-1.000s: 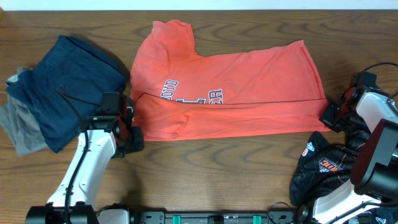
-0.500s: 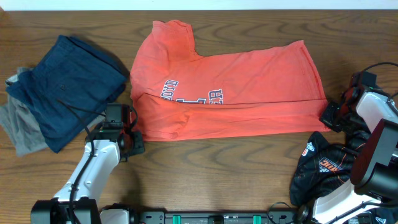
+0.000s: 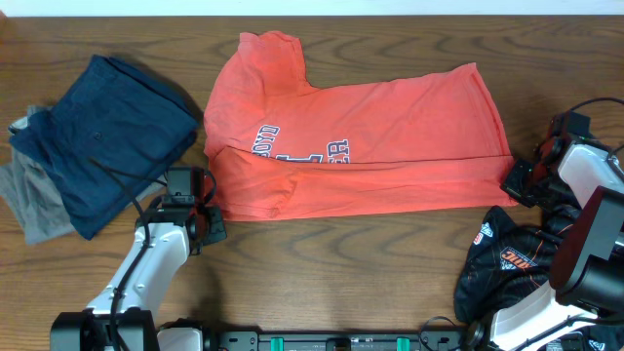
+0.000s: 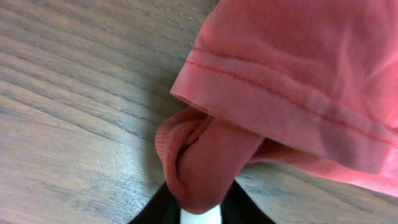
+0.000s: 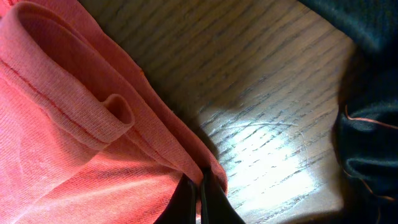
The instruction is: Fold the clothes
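Note:
An orange T-shirt point(image 3: 361, 146) with printed letters lies flat across the table, its front edge folded over. My left gripper point(image 3: 207, 216) is closing on the shirt's lower left corner; in the left wrist view a bunched roll of orange fabric point(image 4: 202, 162) sits between the black fingers point(image 4: 200, 208). My right gripper point(image 3: 514, 185) is shut on the shirt's lower right corner; in the right wrist view the hem point(image 5: 93, 106) runs into the closed fingers point(image 5: 200, 193).
A folded navy garment point(image 3: 112, 136) lies on a grey one point(image 3: 29, 205) at the left. A dark printed garment point(image 3: 507, 258) is heaped at the front right, also showing in the right wrist view point(image 5: 373, 124). Bare wood lies along the front edge.
My left gripper has moved slightly down, staying on the shirt's lower left corner. The right arm and the shirt have not visibly moved.

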Robot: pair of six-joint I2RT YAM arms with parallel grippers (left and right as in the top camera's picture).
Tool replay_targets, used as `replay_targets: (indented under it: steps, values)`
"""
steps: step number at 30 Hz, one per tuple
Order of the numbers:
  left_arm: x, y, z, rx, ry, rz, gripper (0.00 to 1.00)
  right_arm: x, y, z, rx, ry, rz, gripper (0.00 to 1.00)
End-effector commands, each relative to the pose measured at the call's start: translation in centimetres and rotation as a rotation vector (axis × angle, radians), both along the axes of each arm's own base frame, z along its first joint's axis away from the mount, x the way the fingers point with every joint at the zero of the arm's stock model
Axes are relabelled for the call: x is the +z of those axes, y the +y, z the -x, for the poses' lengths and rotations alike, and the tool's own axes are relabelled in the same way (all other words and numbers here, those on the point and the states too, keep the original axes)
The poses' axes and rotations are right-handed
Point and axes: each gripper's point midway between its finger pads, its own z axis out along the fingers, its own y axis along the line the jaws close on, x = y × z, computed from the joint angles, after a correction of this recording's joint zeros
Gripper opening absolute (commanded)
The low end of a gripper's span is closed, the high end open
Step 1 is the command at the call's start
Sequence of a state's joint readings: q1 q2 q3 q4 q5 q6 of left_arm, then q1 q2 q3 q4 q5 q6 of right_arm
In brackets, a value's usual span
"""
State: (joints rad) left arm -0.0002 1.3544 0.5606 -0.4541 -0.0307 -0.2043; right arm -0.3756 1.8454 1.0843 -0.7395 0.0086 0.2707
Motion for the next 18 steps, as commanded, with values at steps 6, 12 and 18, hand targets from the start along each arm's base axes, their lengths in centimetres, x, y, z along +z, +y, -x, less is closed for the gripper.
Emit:
replay_targets:
  steps: [6,12,18]
  values:
    - [0.3,3.2,-0.2,0.047,-0.028,-0.177,0.06,-0.5,-1.2,1.2,-0.031,0.049,0.047,0.01]
    - [0.6,3.5,-1.0,0.020,-0.059,-0.203,0.06,-0.5,-1.3,1.3,-0.037,0.049,0.047,0.01]
    - [3.4,8.5,-1.2,0.140,-0.096,-0.510,0.06,-0.5,-1.3,1.3,-0.037,0.050,0.046,0.01]
